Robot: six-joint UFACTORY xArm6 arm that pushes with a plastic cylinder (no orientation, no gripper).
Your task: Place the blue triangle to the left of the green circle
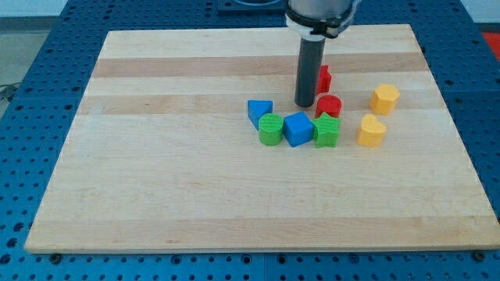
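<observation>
Blue triangle (259, 110) lying to the view's left of the rod's tip (304, 105), beside the green circle (270, 129).

No pincer is being carried by the arm, only a straight dark rod, so nothing is being opened, closed or held. The tip is being rested on the wooden surface (172, 156), above the blue cube (298, 129) in the view and just left of the red cylinder (329, 105). The blue triangle is being seen near the tip, to its left and slightly lower, touching the green circle at its upper left. A green star (327, 130) is being pressed against the blue cube's right. A second red block (323, 78) is being partly hidden behind the rod. Two yellow blocks (384, 99) (372, 130) are being kept apart at the view's right.
</observation>
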